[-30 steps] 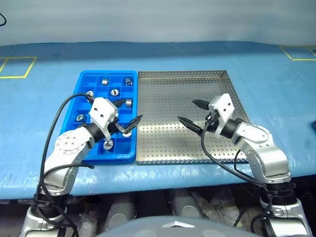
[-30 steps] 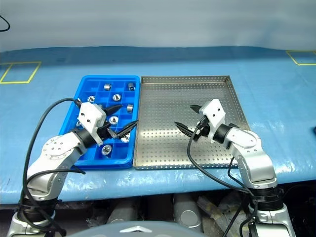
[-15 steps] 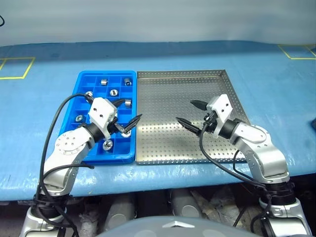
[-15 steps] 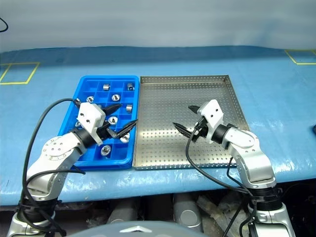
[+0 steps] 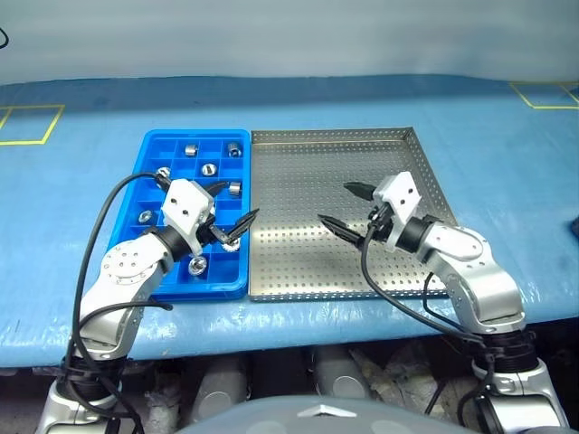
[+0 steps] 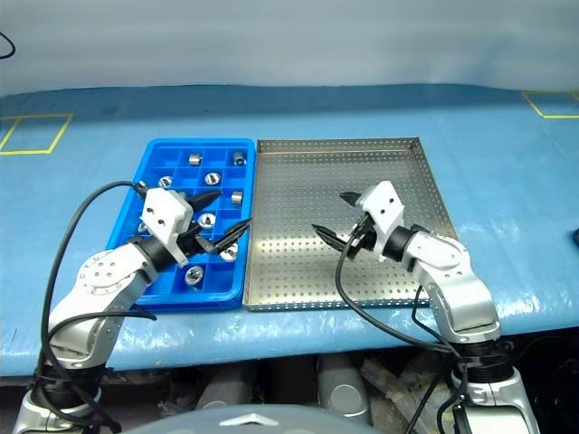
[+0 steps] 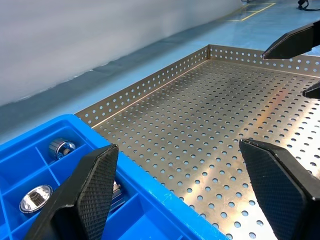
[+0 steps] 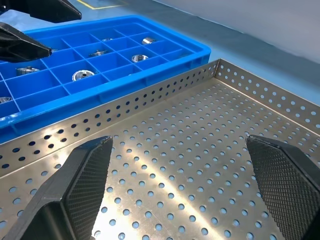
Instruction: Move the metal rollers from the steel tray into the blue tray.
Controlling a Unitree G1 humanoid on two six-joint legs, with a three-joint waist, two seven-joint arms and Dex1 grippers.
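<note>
Both my grippers hang spread wide and hold nothing. Going by size, first comes the blue-covered table (image 5: 507, 163), which carries everything. On it sits the steel tray (image 5: 298, 172), its perforated floor bare of rollers, with the blue tray (image 5: 152, 149) touching its left rim. My right gripper (image 5: 342, 206) hovers over the middle of the steel tray, pointing left toward the blue tray, its two black fingers well apart. My left gripper (image 5: 228, 204) hovers over the blue tray's right side, pointing toward the steel tray, fingers just as wide. The rollers (image 5: 209, 168) all lie in the blue tray's cells, one to a cell: several near the far end, others along the left column and near the front corner, some partly hidden under my left gripper.
</note>
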